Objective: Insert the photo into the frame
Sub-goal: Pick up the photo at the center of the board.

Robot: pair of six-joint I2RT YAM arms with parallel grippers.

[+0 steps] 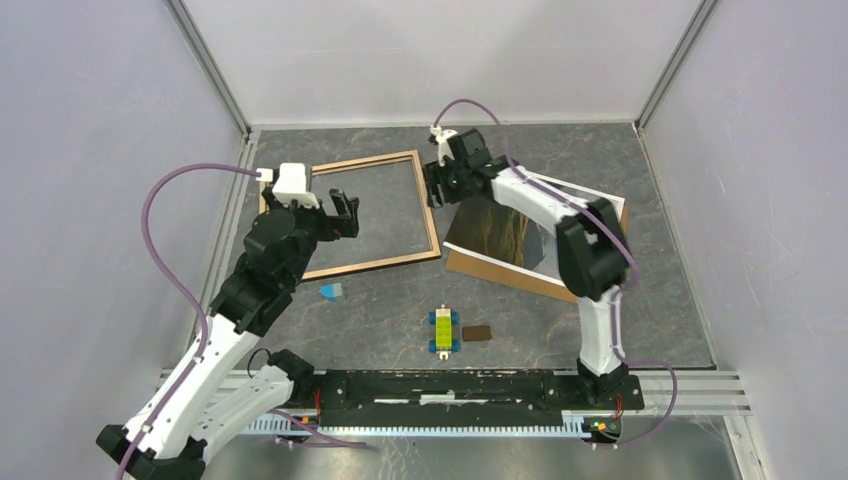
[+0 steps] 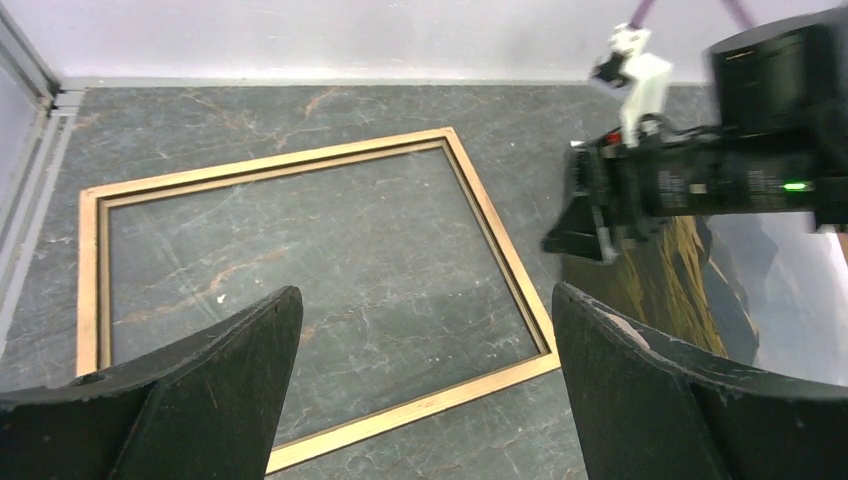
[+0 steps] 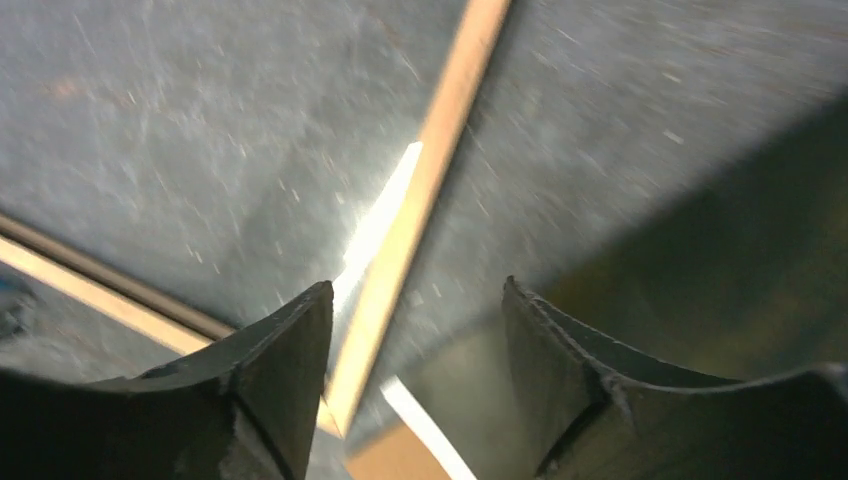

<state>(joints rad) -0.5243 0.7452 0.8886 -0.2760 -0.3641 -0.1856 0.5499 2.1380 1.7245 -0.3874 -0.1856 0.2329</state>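
The frame (image 1: 370,265) lies flat at centre-left with its light tan side up; it also shows in the left wrist view (image 2: 260,165). The photo (image 1: 495,235), a dark brown-gold landscape with a white border, lies to its right on a brown backing board (image 1: 505,275). My left gripper (image 1: 342,208) is open and empty, held above the frame's inside near its near rail (image 2: 425,295). My right gripper (image 1: 438,190) is open, low over the gap between the frame's right rail (image 3: 440,150) and the photo's left corner (image 3: 640,280). Nothing is between its fingers (image 3: 418,290).
Near the front lie a small blue piece (image 1: 330,291), a yellow-green block on a blue base (image 1: 442,330) and a small brown piece (image 1: 477,333). Pale walls enclose the table on the left, the back and the right.
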